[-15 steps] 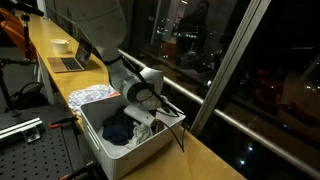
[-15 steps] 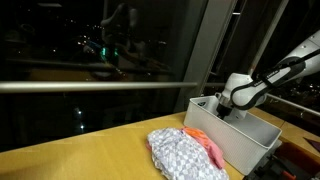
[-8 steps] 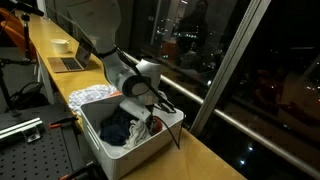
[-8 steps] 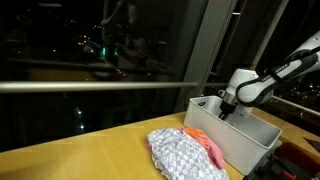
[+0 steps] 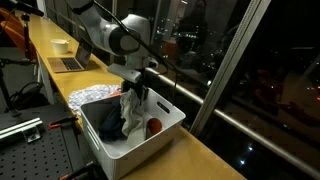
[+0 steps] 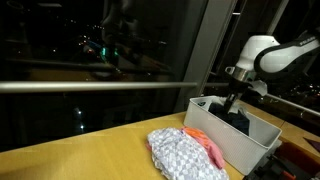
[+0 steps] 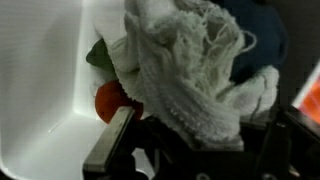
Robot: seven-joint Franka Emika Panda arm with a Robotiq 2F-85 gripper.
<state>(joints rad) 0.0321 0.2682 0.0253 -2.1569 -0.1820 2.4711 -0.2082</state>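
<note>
You're working in an office-like lab at night. A long wooden counter [image 5: 205,160] runs beside floor-to-ceiling windows [image 5: 260,60], dark glass with city lights [image 6: 95,45] behind it. At the upper left in an exterior view, a laptop [image 5: 68,63] and a cup [image 5: 60,45] sit on that counter. At the lower left there's a perforated metal bench [image 5: 35,150], the kind labs bolt gear onto.
</note>
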